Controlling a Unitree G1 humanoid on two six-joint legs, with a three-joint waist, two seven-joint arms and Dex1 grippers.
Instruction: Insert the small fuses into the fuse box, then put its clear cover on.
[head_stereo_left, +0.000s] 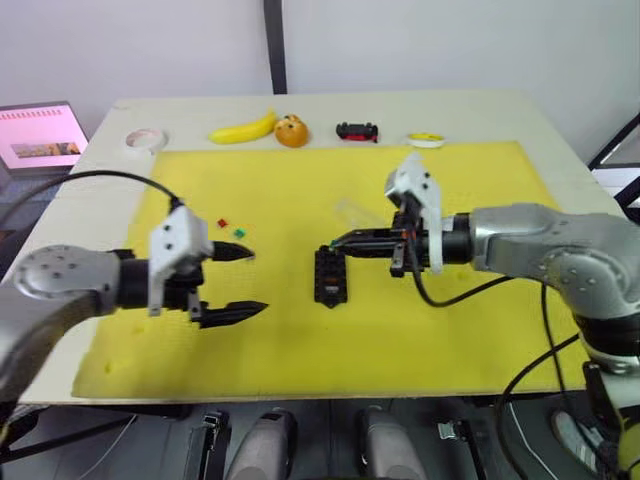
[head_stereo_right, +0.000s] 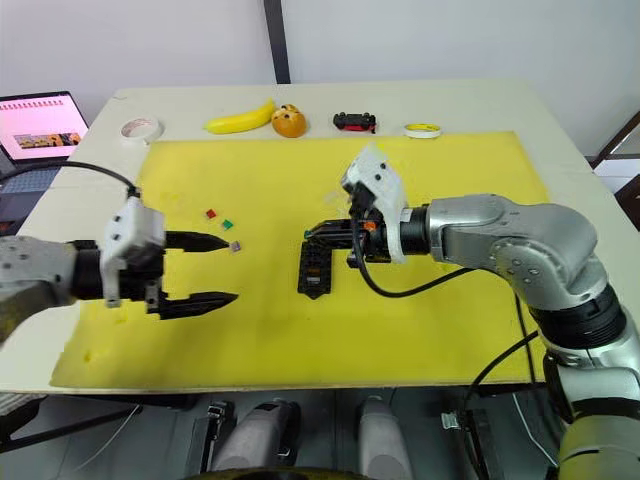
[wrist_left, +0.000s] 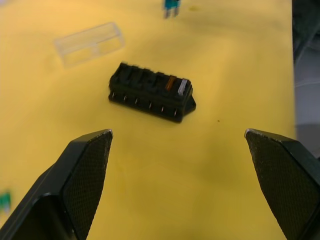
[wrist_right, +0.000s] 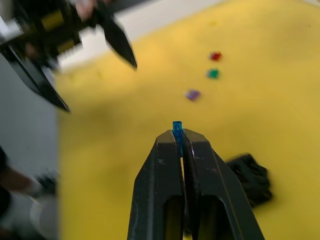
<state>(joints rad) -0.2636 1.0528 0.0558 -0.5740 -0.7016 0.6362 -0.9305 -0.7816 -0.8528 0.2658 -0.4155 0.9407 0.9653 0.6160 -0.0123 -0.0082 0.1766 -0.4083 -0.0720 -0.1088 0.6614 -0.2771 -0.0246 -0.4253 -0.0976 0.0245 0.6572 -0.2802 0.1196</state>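
1. Right wrist view: the right claw (wrist_right: 180, 137) is pinched on a blue fuse (wrist_right: 177, 126), which pokes out past the tips.
2. Fuse box (head_stereo_right: 313, 268) sits mid-mat, right under and just beside that claw's tips, so I'd guess the coming move is a short drop down into a slot.
3. Box's long axis runs away from the robot; two fuses are in at one end.
4. Left claw (head_stereo_right: 211, 269) hangs wide open, empty, farther off, near the loose fuses (head_stereo_right: 226, 224).
5. Cover (wrist_left: 89, 43) lies beyond the box.
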